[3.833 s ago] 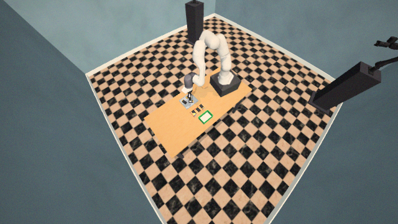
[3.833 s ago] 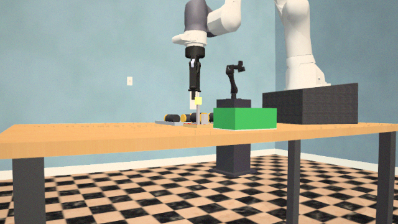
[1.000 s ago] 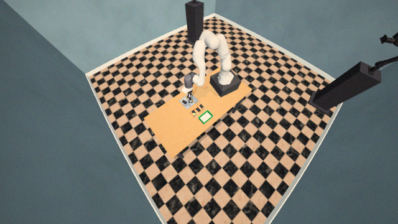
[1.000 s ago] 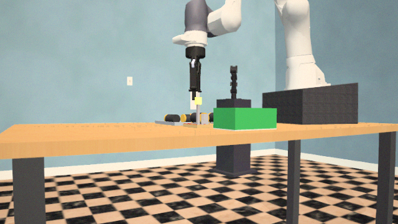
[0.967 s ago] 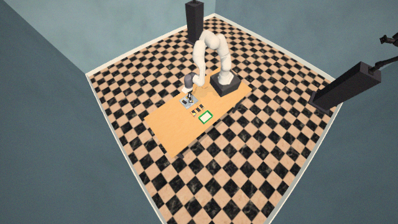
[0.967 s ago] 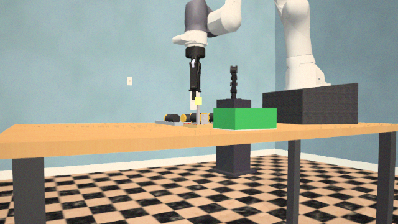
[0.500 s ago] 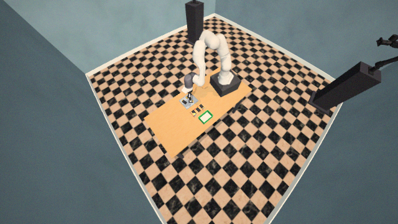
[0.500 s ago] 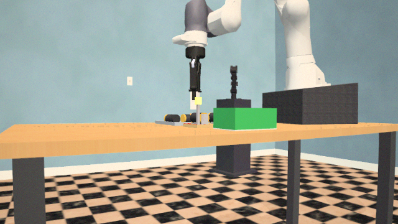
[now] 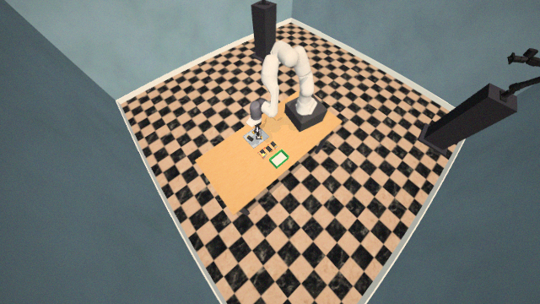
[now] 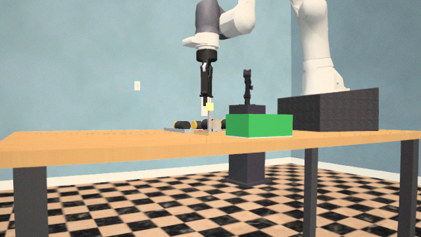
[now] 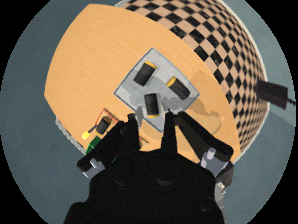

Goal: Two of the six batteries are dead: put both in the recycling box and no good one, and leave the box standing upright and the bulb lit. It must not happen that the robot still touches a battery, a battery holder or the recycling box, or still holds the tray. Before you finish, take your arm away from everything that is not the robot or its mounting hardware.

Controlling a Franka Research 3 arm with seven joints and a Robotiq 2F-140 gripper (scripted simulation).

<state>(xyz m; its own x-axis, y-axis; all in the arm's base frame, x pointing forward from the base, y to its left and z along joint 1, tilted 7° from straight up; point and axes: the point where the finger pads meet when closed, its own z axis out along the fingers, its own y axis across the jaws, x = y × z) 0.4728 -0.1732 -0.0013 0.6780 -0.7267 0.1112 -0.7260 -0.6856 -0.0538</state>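
A light wooden table stands on a black-and-peach checkered floor, enclosed by blue walls. The arm's dark pedestal occupies one end of the tabletop. Three black-and-yellow batteries lie on a gray tray; the other three sit between it and the upright green recycling box. The yellow bulb stands near the box. Above the tray, the gripper points down, fingers partly apart, holding nothing.
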